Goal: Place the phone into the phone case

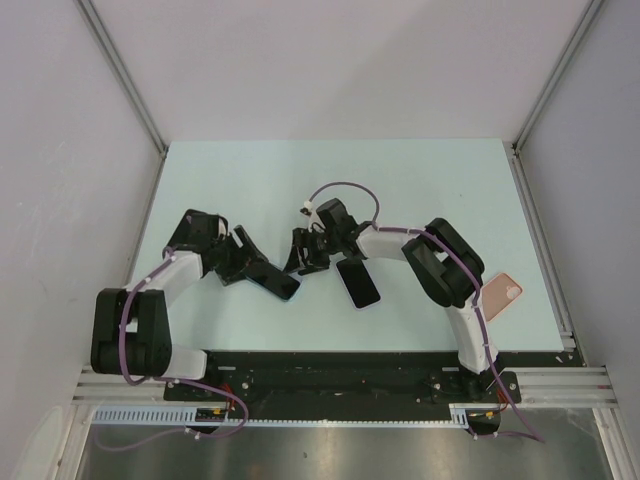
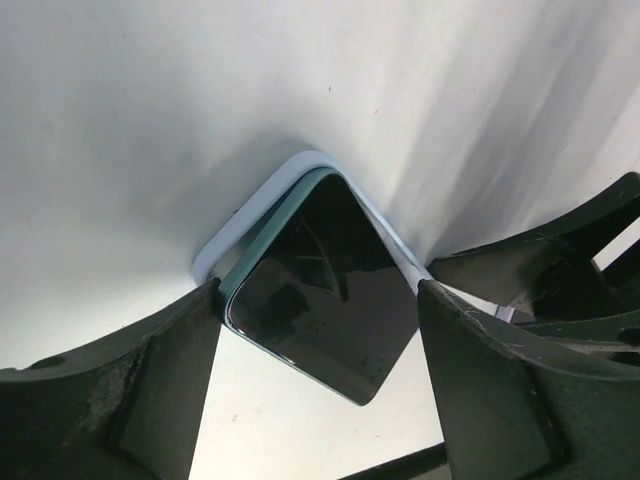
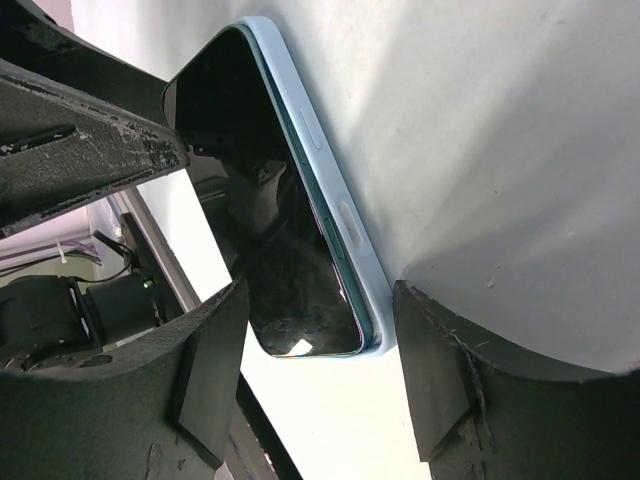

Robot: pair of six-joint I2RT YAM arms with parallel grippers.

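- My left tool (image 2: 318,292) is spread wide, its fingers flanking the dark glass phone (image 2: 322,275), which rests in the pale blue phone case (image 2: 262,205) on the white counter (image 2: 150,120).
- My right tool (image 3: 320,295) is less open, clamping the phone's end and the case.

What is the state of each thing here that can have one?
Dark-screened, teal-rimmed phone: partly seated, rim showing above case.
Light-blue plastic phone case: flat on table, under phone.
Left pincer: open, straddling phone.
Right pincer: closed on phone and case.
Second dark slab: lying flat, untouched.
Pink flat rectangle: lying unused.
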